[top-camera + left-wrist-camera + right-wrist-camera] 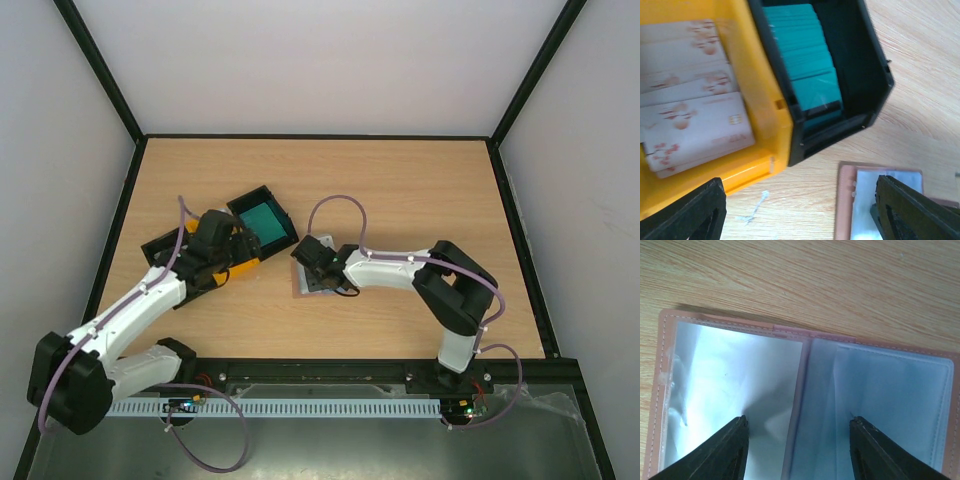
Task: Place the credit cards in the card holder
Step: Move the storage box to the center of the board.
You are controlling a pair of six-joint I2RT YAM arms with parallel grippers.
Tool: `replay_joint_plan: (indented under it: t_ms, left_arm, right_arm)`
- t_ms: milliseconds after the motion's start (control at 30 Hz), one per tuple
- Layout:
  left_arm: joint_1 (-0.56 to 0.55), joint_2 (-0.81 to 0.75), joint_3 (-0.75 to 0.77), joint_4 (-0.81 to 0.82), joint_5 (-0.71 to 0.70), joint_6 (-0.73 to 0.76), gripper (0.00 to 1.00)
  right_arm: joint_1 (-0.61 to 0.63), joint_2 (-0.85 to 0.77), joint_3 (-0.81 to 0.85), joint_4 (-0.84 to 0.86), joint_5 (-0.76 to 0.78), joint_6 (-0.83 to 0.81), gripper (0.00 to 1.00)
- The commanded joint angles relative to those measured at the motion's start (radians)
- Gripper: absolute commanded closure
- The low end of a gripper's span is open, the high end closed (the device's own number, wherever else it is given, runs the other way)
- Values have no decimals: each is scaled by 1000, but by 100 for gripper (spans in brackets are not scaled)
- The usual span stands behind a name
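Note:
The card holder [735,365] lies open on the wood, a brown-pink cover with clear plastic sleeves inside. My right gripper [800,421] is open right above it, one finger over each half, nothing between them. Pale pinkish-white credit cards [690,100] lie stacked in a yellow tray [760,100]. Teal credit cards [805,55] fill the black tray [860,65] beside it. My left gripper [800,187] hangs open and empty over the place where both trays meet, with a corner of the card holder [845,200] by its right finger. From above, the left gripper [235,250] and right gripper [315,270] are close together.
The trays sit in a slanted row left of centre; another black tray [165,245] is partly hidden by the left arm. A small white scrap [757,205] lies on the wood. Black frame rails [320,136] border the table.

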Motion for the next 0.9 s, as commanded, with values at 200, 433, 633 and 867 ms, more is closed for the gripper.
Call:
replay_joint_plan:
  t_ms: [200, 433, 633, 867]
  left_arm:
    - [103, -140, -28, -263, -138, -111, 5]
    - [158, -125, -44, -294, -123, -99, 0]
    - [209, -15, -53, -221, -61, -34, 0]
    - [212, 40, -50, -48, 135, 106, 6]
  right_arm:
    - [6, 47, 47, -75, 59, -6, 39]
    - [6, 57, 41, -53, 1, 15, 39]
    - [6, 65, 31, -46, -2, 54, 39]
    - [-18, 72, -27, 5, 25, 116, 41]
